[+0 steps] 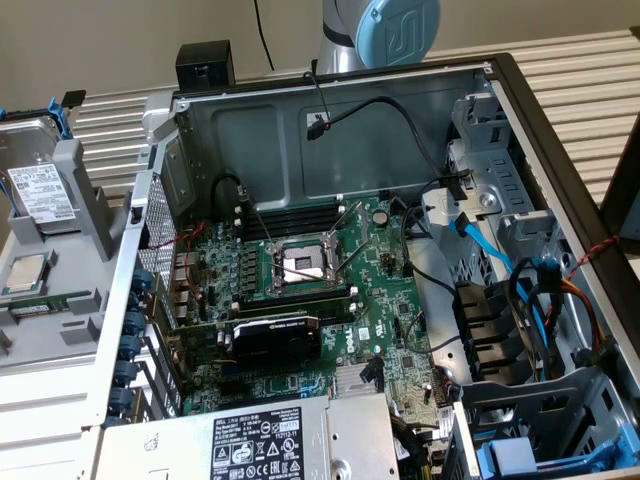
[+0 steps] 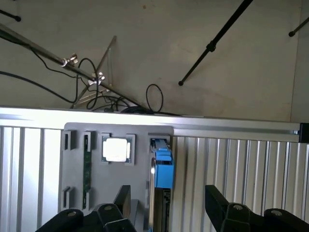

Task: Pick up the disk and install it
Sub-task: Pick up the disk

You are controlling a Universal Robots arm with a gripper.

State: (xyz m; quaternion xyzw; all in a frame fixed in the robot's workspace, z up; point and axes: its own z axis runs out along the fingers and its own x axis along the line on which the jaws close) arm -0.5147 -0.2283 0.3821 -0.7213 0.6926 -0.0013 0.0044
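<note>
The disk (image 1: 40,190) leans upright in a grey holder (image 1: 88,200) at the exterior view's left, outside the computer case. It is silver with a white barcode label, and its blue carrier (image 1: 60,115) shows at the far end. In the wrist view I see the disk (image 2: 159,198) edge-on, its blue carrier (image 2: 163,169) standing up from the grey holder (image 2: 77,133). My gripper (image 2: 169,205) is open. Its black fingers (image 2: 123,199) stand on either side of the disk's edge, apart from it.
The open computer case (image 1: 540,130) lies across the exterior view, with motherboard (image 1: 300,265), graphics card (image 1: 275,340), power supply (image 1: 255,445) and drive cage (image 1: 540,450) with a blue-fronted carrier. A processor chip (image 2: 116,149) and memory stick (image 2: 87,166) sit in the grey holder. The arm's joint (image 1: 385,30) stands behind the case.
</note>
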